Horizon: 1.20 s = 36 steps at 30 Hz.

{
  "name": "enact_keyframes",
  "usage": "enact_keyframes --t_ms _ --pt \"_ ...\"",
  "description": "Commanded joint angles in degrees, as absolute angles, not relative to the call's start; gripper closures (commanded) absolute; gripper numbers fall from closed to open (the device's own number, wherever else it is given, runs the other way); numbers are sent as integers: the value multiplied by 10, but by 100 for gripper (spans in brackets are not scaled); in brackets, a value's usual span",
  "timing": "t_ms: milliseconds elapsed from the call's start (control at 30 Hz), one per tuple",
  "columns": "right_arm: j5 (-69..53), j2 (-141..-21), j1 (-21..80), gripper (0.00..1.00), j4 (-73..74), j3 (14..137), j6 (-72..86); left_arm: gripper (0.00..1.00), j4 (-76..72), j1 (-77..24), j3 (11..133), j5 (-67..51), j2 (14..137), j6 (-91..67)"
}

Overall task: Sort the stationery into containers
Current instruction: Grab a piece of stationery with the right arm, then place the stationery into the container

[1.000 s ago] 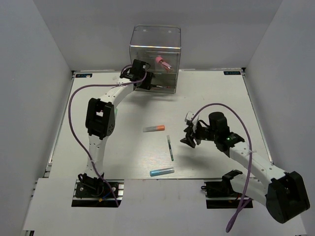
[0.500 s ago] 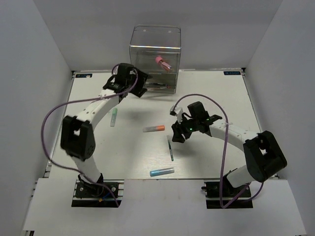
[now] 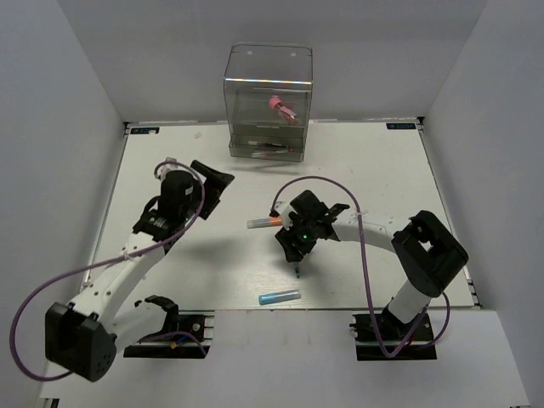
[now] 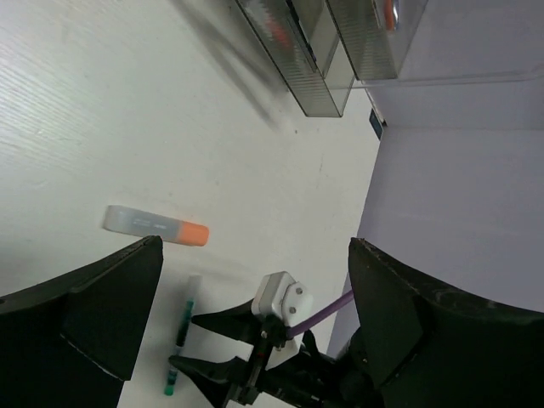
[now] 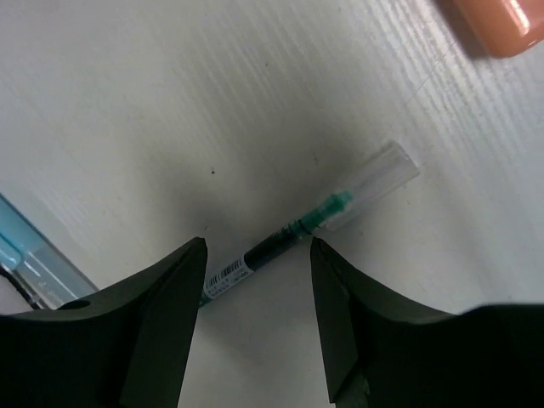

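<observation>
Right pincer (image 5: 257, 259), jaws apart, hangs over the thin dark green pen (image 5: 310, 223), which slants lower-left to upper-right between them; left pincer (image 4: 255, 255), also apart, lies farther off.

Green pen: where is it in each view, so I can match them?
Top external: thin dark green pen mid-table, only its tip showing below the right gripper.
Left wrist: pen at bottom, left of centre.
Right wrist: pen central, diagonal between the jaws.
Shared landmark: orange-and-grey marker.

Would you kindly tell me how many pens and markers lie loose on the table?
3: orange-and-grey marker mid-table, dark green pen under the right claw, light blue marker near the front edge. The arms may hide others.
</observation>
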<state>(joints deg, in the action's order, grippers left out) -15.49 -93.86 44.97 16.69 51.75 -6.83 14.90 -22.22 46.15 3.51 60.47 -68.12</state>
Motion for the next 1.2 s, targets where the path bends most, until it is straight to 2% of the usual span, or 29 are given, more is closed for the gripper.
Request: enact_keyframes --t_ms 0,133,233,267,400,633,833,1167 --pt "-82 -954 469 42 185 547 -40 0 184 -219 454 105 536 -664" --pt "-27 -983 481 52 202 561 -47 0 229 -219 443 126 505 -643" --pt "-3 -998 493 68 205 555 -68 0 264 -219 437 132 492 -642" --pt "-3 -998 494 78 203 543 -81 0 270 -219 432 132 492 -642" --pt "40 -985 494 90 186 513 -133 0 301 -219 432 137 506 -642" --pt "54 -881 478 98 104 469 -355 0 290 -219 413 104 534 -664" --pt "-36 -832 437 99 37 550 -470 0 262 -219 397 91 540 -681" --pt "-156 -975 374 100 -56 768 -560 0 274 -219 397 96 556 -669"
